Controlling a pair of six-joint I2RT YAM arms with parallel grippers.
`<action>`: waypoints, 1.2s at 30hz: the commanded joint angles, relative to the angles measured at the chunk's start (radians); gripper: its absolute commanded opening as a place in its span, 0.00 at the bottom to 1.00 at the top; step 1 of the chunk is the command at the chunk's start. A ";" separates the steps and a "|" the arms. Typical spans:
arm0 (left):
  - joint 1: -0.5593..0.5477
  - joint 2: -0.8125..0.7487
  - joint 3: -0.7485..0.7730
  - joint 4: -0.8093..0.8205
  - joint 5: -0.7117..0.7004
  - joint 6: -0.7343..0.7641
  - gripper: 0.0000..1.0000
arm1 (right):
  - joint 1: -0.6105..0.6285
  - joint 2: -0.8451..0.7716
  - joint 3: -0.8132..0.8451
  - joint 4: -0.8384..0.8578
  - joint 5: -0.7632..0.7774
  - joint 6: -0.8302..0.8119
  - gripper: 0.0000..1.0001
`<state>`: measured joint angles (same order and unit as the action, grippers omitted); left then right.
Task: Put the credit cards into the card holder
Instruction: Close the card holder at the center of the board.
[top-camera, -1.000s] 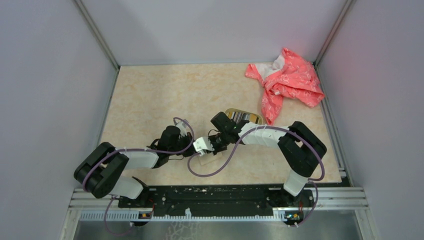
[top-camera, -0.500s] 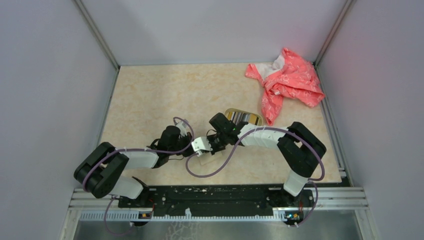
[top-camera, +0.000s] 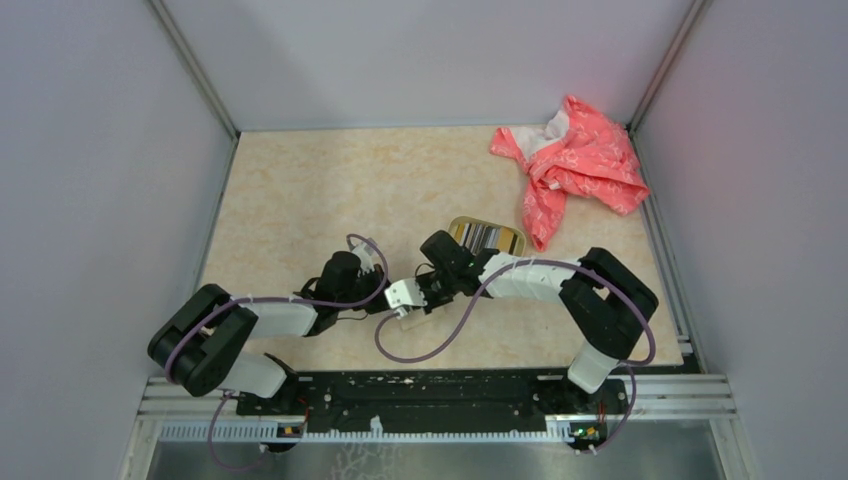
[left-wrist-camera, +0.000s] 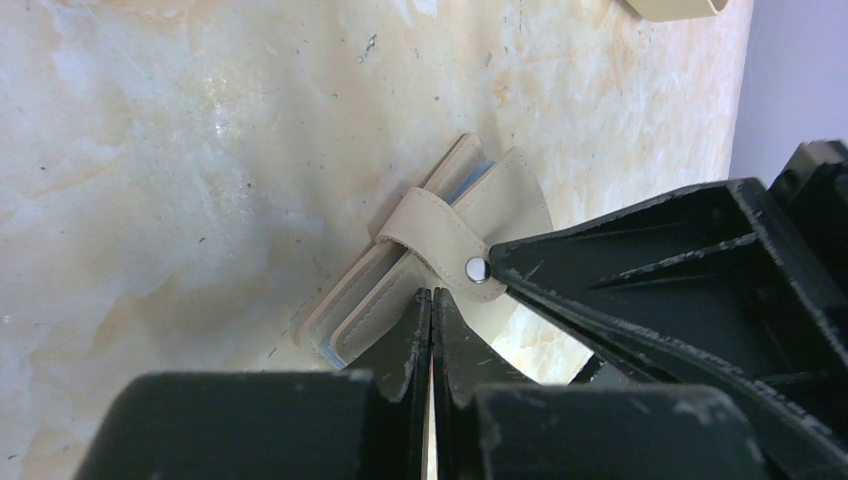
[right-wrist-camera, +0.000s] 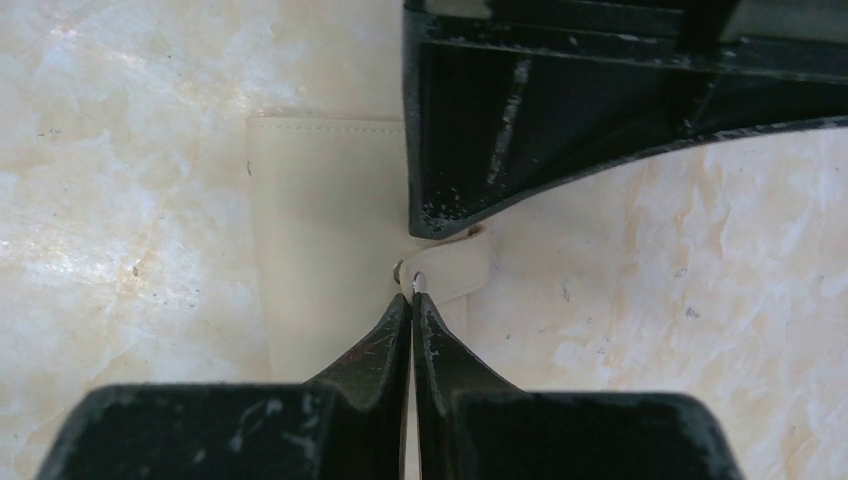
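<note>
both pinched shut, the left gripper (left-wrist-camera: 431, 305) and right gripper (right-wrist-camera: 411, 300) sit at the beige stitched card holder (left-wrist-camera: 515, 200), its strap (left-wrist-camera: 430, 225) with silver snap (left-wrist-camera: 477, 268) looped over bluish card edges (left-wrist-camera: 473, 180).

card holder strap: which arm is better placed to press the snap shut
Right, probably. The right gripper, shut, has its tips right at the snap tab of the card holder. The left gripper, also shut, sits at the holder's body beside that tab, better suited to steadying it.
</note>
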<state>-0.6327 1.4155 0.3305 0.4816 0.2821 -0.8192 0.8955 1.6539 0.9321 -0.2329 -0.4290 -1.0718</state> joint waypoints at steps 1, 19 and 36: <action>-0.001 0.014 -0.028 -0.063 -0.027 0.032 0.03 | 0.036 -0.008 -0.007 0.021 0.017 -0.022 0.00; -0.001 0.005 -0.033 -0.064 -0.025 0.033 0.03 | 0.067 0.003 -0.027 -0.002 0.094 -0.106 0.00; -0.001 -0.011 -0.031 -0.075 -0.026 0.038 0.03 | 0.172 0.038 -0.073 -0.050 0.221 -0.218 0.00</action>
<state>-0.6323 1.4017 0.3248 0.4713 0.2798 -0.8143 1.0260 1.6558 0.8955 -0.2173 -0.2157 -1.2587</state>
